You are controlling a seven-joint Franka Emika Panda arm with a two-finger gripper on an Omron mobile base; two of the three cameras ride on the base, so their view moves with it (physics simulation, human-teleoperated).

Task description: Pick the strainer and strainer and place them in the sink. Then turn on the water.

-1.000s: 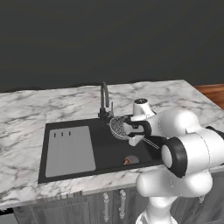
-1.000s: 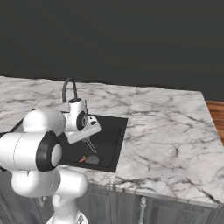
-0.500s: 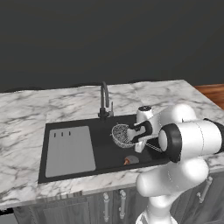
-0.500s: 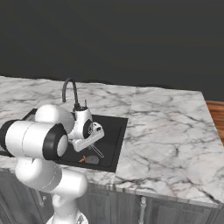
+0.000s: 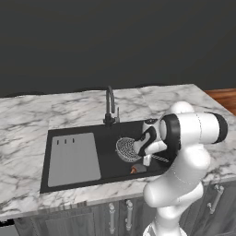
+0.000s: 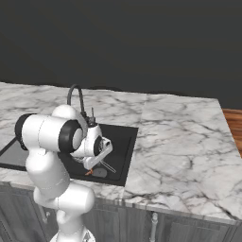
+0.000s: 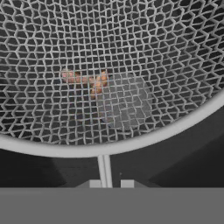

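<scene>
My gripper (image 5: 145,156) is shut on the thin wire handle of a strainer (image 5: 126,148), a round silvery mesh bowl hanging low inside the black sink (image 5: 108,163). In the hand view the mesh bowl (image 7: 131,52) spreads across the top, and its handle (image 7: 104,168) runs down between my fingertips. Seen through the mesh, a small grey round thing with an orange stub (image 7: 114,105) lies on the basin floor; it lies right below the hand (image 5: 137,169). From the right, the gripper (image 6: 95,160) hangs over the basin (image 6: 124,142) with the strainer's wire handle (image 6: 108,166) sticking out.
A slim black gooseneck tap (image 5: 109,105) stands behind the basin, with no stream under it. The grey ridged drainboard (image 5: 73,159) takes up the sink's left side. Marble counter (image 5: 27,124) surrounds the sink and extends wide to the right (image 6: 179,142).
The arm has raised its elbow and carried the strainer down and toward the front of the basin. The gripper stayed shut on the handle.
</scene>
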